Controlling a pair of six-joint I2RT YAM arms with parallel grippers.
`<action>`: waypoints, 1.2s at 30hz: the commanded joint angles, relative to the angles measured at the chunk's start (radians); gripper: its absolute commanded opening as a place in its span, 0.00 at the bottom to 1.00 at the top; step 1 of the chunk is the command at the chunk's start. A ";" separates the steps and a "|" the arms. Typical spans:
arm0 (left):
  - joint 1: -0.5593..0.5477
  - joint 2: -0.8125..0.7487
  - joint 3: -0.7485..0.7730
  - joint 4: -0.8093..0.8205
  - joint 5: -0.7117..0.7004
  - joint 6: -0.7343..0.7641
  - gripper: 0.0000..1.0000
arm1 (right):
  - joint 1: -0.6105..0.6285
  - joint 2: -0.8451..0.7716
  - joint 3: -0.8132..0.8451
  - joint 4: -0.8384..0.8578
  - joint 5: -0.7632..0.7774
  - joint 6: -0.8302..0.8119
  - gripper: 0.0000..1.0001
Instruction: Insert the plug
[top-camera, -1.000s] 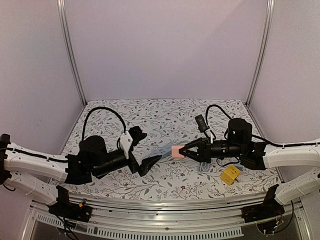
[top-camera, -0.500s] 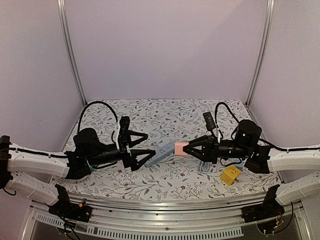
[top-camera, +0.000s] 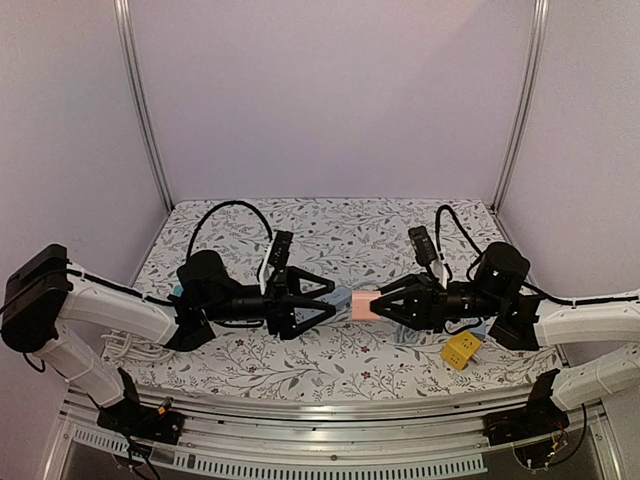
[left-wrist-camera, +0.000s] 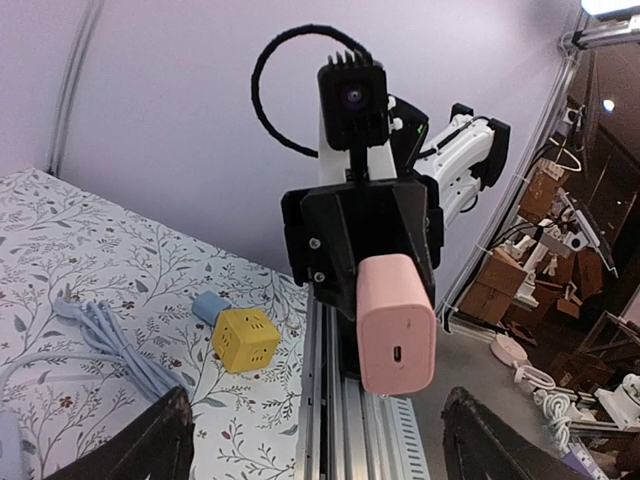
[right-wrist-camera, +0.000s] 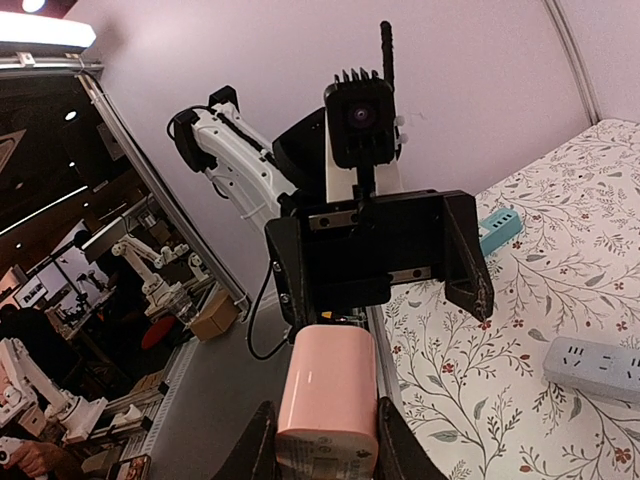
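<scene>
Near-right of the pink plug (top-camera: 358, 303) sat a yellow cube (top-camera: 460, 350). The right gripper (top-camera: 373, 304) clamped the plug in mid-air; the left gripper (top-camera: 332, 299), jaws wide, had swung in just left of it, probably for a handover.

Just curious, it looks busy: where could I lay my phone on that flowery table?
Bare: the back strip of the table by the wall, and the front middle at the near edge. Crowded: the centre, where the left gripper faces the pink plug, and around the yellow cube.
</scene>
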 joint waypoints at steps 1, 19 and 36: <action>-0.018 0.024 0.046 0.049 0.057 -0.019 0.84 | -0.003 0.018 0.001 0.024 0.000 0.005 0.00; -0.073 0.068 0.135 -0.144 0.094 0.060 0.60 | -0.002 0.067 0.031 -0.002 -0.038 -0.008 0.00; -0.099 0.102 0.182 -0.193 0.090 0.068 0.45 | -0.003 0.043 0.025 -0.029 -0.001 -0.038 0.00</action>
